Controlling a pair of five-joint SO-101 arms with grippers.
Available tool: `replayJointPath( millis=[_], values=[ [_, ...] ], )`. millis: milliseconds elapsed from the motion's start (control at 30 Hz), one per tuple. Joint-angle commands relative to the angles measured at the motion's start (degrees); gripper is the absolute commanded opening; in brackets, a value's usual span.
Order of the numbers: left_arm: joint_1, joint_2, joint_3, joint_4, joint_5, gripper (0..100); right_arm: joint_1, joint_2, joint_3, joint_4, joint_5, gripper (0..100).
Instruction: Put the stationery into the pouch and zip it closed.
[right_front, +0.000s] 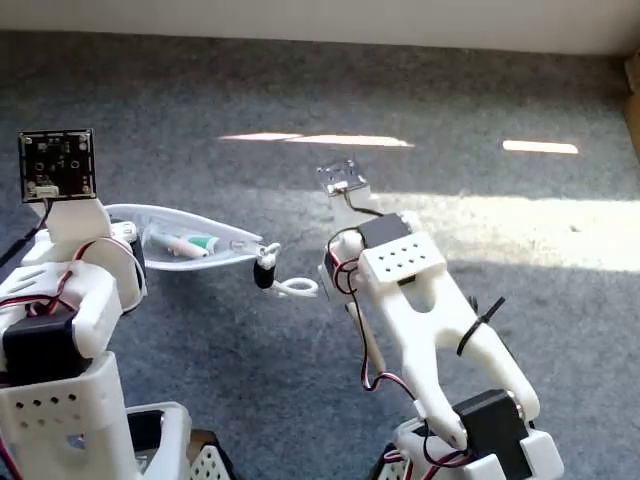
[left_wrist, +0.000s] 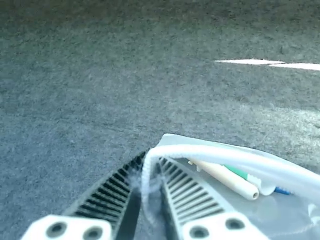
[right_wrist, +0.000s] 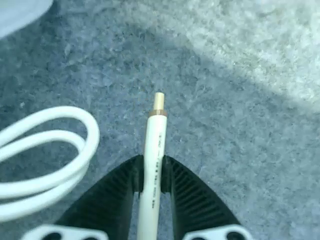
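1. The grey carpeted table (right_front: 300, 110) runs under everything, with a bright patch of sun (right_front: 520, 225) across its far right side.
2. Two arms are on it. The left arm (right_front: 65, 300) is bunched at the left edge of the high view. The right arm (right_front: 430, 320) rises from the near middle-right and leans in toward the centre.
3. The pouch (right_front: 215, 228) is clear plastic and is held up above the table just ahead of the left arm, its narrow end pointing at the right arm. From here I cannot tell whether its zip is open or closed.
4. The left gripper (left_wrist: 151, 162) is clamped tight on the pouch (left_wrist: 250, 160). Its ribbed fingers (left_wrist: 180, 192) are pinched together on the end of the white rim, with a fold of clear plastic caught between them.
5. A white cord loop (right_front: 298, 288) is between the pouch's narrow end and the right arm. It sits just beside a small dark piece (right_front: 265, 272) at that end.
6. The right gripper (right_wrist: 152, 162) has a firm hold on a white pen (right_wrist: 156, 132). The black fingers (right_wrist: 195, 197) squeeze its barrel from both sides, and the gold-ringed tip pokes out past them over bare table. The cord loop (right_wrist: 91, 137) is near it, apart from the pen.
7. Inside the pouch, a cream stick (left_wrist: 225, 180) lies against a green-and-white marker (left_wrist: 242, 175). The high view shows the marker (right_front: 190, 243) lying lengthwise in the middle of the pouch.
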Motion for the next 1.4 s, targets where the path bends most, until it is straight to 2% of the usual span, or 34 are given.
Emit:
replayJointPath(
  millis=[0,267,433,667,833,967,1033,1233,1367],
  values=[
    [-0.6,0.6,0.4,-0.7,0.1,1,0.3,-2.2,2.3,-3.8,0.9,0.5],
    [-0.6,0.6,0.4,-0.7,0.1,1,0.6,-0.8,5.6,-8.0,1.0,1.2],
    [-0.6,0.6,0.4,-0.7,0.1,1,0.6,7.5,5.4,-7.9,1.0,11.9],
    [-0.6,0.6,0.4,-0.7,0.1,1,0.5,13.2,2.4,-7.9,1.0,11.3],
    [-0.6,0.6,0.4,-0.7,0.1,1,0.4,15.8,2.1,-8.0,1.1,4.1],
    [-0.6,0.6,0.4,-0.7,0.1,1,0.5,18.5,2.0,-8.0,7.4,0.4],
    [-0.6,0.6,0.4,-0.7,0.1,1,0.6,18.5,2.0,-7.9,7.7,0.5],
    [-0.6,0.6,0.4,-0.7,0.1,1,0.6,11.4,2.5,-7.8,7.7,0.5],
    [-0.6,0.6,0.4,-0.7,0.1,1,0.7,4.0,3.6,-3.4,7.7,0.5]
  ],
)
